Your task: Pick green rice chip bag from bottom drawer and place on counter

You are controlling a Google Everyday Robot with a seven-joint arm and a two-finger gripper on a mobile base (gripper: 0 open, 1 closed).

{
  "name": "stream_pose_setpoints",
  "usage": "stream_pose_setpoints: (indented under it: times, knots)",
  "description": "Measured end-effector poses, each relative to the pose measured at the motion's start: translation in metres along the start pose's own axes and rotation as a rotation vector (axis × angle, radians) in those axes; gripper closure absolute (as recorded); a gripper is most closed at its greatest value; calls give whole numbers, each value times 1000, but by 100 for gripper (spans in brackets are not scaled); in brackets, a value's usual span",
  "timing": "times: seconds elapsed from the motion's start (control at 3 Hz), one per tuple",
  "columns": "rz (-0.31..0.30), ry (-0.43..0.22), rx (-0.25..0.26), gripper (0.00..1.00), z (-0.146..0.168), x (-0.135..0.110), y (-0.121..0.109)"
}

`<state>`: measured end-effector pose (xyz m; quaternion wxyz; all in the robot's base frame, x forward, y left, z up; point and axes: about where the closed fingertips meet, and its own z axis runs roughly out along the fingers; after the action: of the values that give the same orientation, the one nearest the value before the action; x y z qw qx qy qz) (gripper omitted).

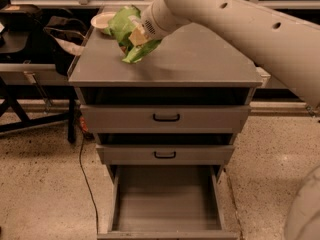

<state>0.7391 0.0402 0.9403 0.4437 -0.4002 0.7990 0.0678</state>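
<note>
Fingers [136, 37] of the gripper [132, 34]: opening around the green rice chip bag [121, 26], releasing it near its middle. One pale finger shows against the foil on the right side of the bag; the other is hidden behind the crumpled green folds.

Gripper position: over the back-left part of the counter [200, 59], at the end of the white arm [240, 24], which reaches in from the upper right.

Bag: crumpled and tilted. Its upper part bulges up and to the left of the fingers. Its lower end hangs below them and points down toward the counter top. Whether that lower tip touches the surface or hangs just above it cannot be told; a shadow lies directly under it. Bag sits well inside the counter edges, nearer the left and back sides.

White bowl [102, 20]: on the counter's back-left corner, just beside the bag's upper left edge, partly covered by it.

Bottom drawer [165, 199]: pulled out toward the camera, grey floor and low sides in view, well below and apart from the bag.

Top drawer [210, 118] and middle drawer [200, 155]: each with a black handle, a dark gap above each front.

Black cable [87, 174]: runs down the speckled floor left of the cabinet.
</note>
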Motion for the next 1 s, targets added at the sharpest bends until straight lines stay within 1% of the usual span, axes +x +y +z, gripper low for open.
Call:
stream_pose_setpoints:
  times: [1.0]
  knots:
    - [0, 0, 0, 4, 0, 0, 0]
